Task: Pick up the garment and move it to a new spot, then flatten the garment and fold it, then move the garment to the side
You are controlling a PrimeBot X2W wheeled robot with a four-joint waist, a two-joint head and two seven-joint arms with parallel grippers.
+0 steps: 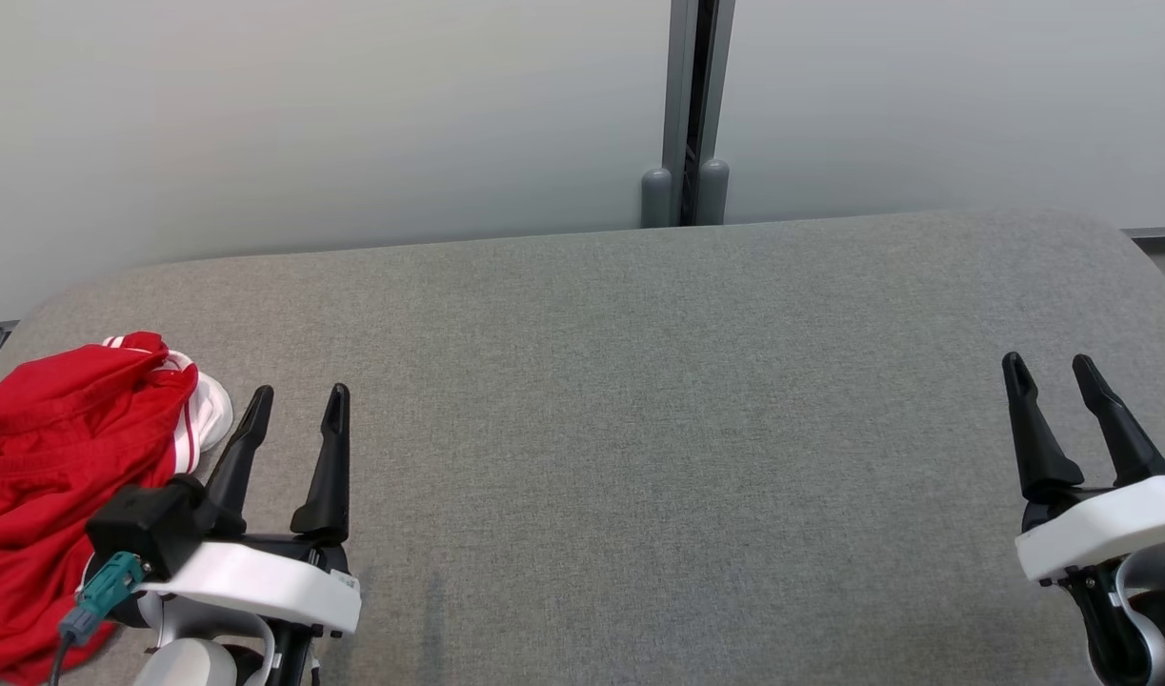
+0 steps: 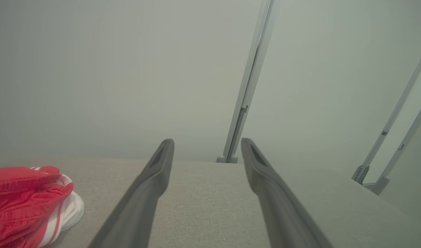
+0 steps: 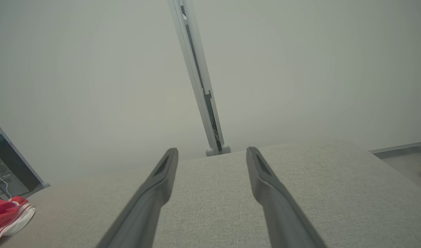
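Note:
The garment [image 1: 58, 476] is a red piece with white stripes, lying crumpled at the table's near left corner; it also lies low at the left of the left wrist view [image 2: 28, 199] and at the far lower left of the right wrist view [image 3: 7, 212]. Just to its right my left gripper [image 1: 296, 398] hovers open, fingers pointing away from me, nothing between them [image 2: 207, 144]. My right gripper [image 1: 1051, 367] stands open near the table's right end, far from the garment, its fingers spread over bare cloth [image 3: 212, 153].
The grey fabric table [image 1: 639, 429] spreads wide between the two grippers. A pale partition wall with a metal post [image 1: 687, 114] runs along its far edge. Beyond the right end, floor shows [image 3: 403, 162].

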